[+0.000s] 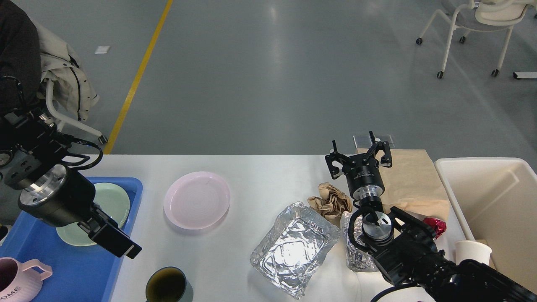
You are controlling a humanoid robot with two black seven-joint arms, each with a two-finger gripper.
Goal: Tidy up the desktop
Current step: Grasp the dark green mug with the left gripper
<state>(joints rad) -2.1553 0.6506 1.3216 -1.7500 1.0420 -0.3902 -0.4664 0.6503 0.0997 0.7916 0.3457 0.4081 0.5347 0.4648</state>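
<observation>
The white desktop (260, 176) holds a pink plate (197, 205), a dark cup (168, 286), a crumpled foil tray (293, 247), a second foil piece (355, 256), a crumpled brown paper ball (331, 200), a flat brown paper bag (413, 178) and a red wrapper (437, 226). My left gripper (119, 246) hangs over the right edge of the blue tray (79, 272). Its dark fingers cannot be told apart. My right gripper (358, 154) is open and empty near the table's far edge, beside the paper bag.
The blue tray holds a green plate (113, 200) and a pink mug (19, 282). A cream bin (495, 197) stands at the right, with a white paper cup (472, 251) at its near corner. Chairs stand on the floor beyond the table.
</observation>
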